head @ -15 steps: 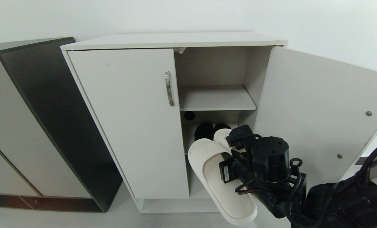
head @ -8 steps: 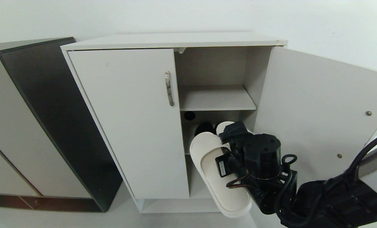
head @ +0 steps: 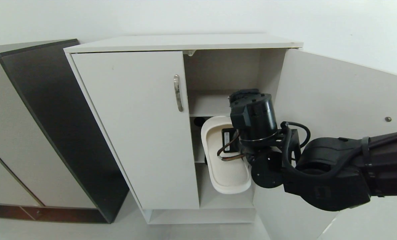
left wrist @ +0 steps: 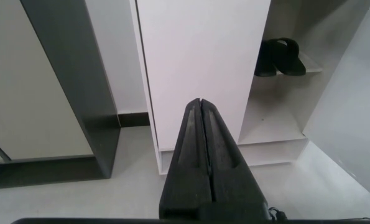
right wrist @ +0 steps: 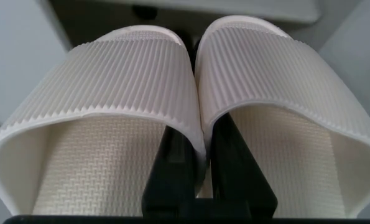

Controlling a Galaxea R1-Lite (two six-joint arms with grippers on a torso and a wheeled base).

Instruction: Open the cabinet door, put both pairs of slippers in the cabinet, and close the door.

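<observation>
Step in hand: loading pair 2 of 2.

- Cabinet (head: 185, 41): right door (head: 335, 106) stands wide open, left door (head: 135, 126) closed.
- Black slippers (left wrist: 281, 57) sit side by side on the middle shelf (left wrist: 309, 68), so I count that pair as done.
- White slippers (head: 227, 166) are held at the open half, toes pointing in just under the upper shelf (head: 212, 103), heels lower and hanging out over the bottom compartment. They are tilted and resting on nothing.
- Right gripper (right wrist: 200, 149): its 2 fingers go one inside each slipper and pinch the 2 inner side walls together, so both travel as 1 bundle.
- Left gripper (left wrist: 200, 106): fingers pressed together, holding nothing, hanging low in front of the left door.

Next move, as I judge it:
- The toes are aimed at the same level as the black pair, so the white pair needs a bare patch of shelf or it may ride up on the black ones or shove them back.
- Level the soles, go deeper, set down, spread the fingers, back straight out.
- Then only the right door is left to swing shut.
</observation>
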